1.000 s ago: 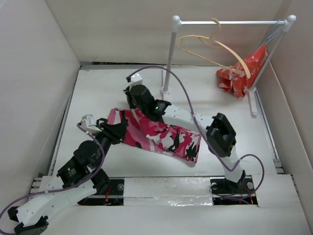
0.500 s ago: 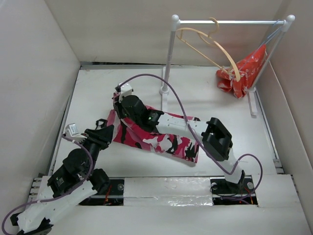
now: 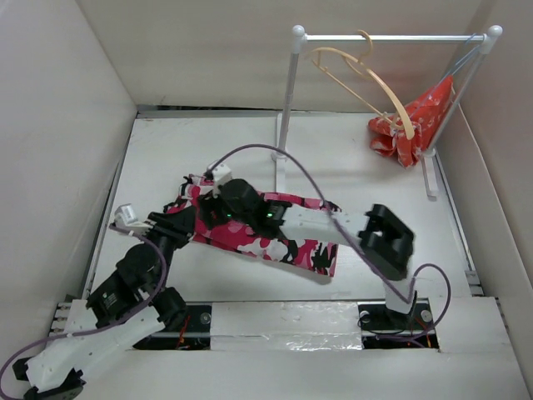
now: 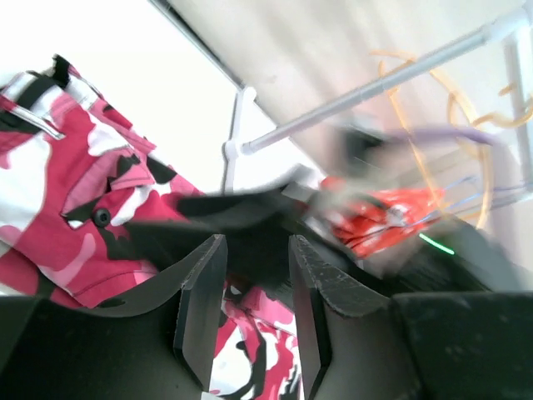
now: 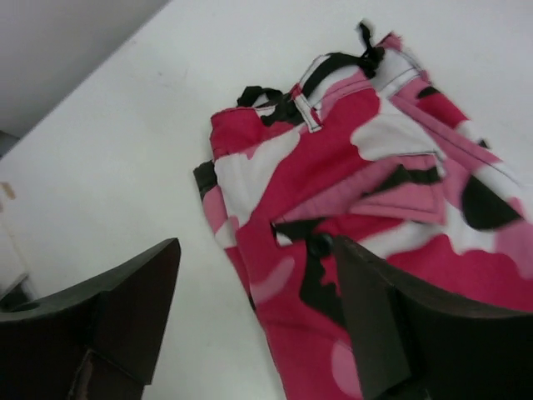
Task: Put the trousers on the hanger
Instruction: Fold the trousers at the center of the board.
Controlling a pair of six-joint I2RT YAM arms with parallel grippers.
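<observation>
The camouflage trousers (image 3: 300,246) lie flat on the white table, waist end to the left (image 5: 350,167). My right gripper (image 5: 256,250) hovers well above the waist edge, jaws wide open and empty; from above it sits at the left end of the cloth (image 3: 208,210). My left gripper (image 4: 254,246) is close beside it (image 3: 186,223), jaws partly open with nothing between them. It faces the blurred right gripper, with the trousers (image 4: 75,167) beneath. The pale wooden hanger (image 3: 391,93) hangs tilted on the rail at the back right, far from both grippers.
The white rail (image 3: 383,37) stands on two ball-topped posts; the left post's base (image 3: 281,154) is just behind the trousers. A red-orange cloth (image 3: 412,125) hangs at the right post. A purple cable (image 3: 312,179) arcs over the right arm. White walls close in the table.
The right gripper has opened and come nearer across the trousers' waist end. The left gripper pulled back left, then edged in. The hanger has swung slightly.
</observation>
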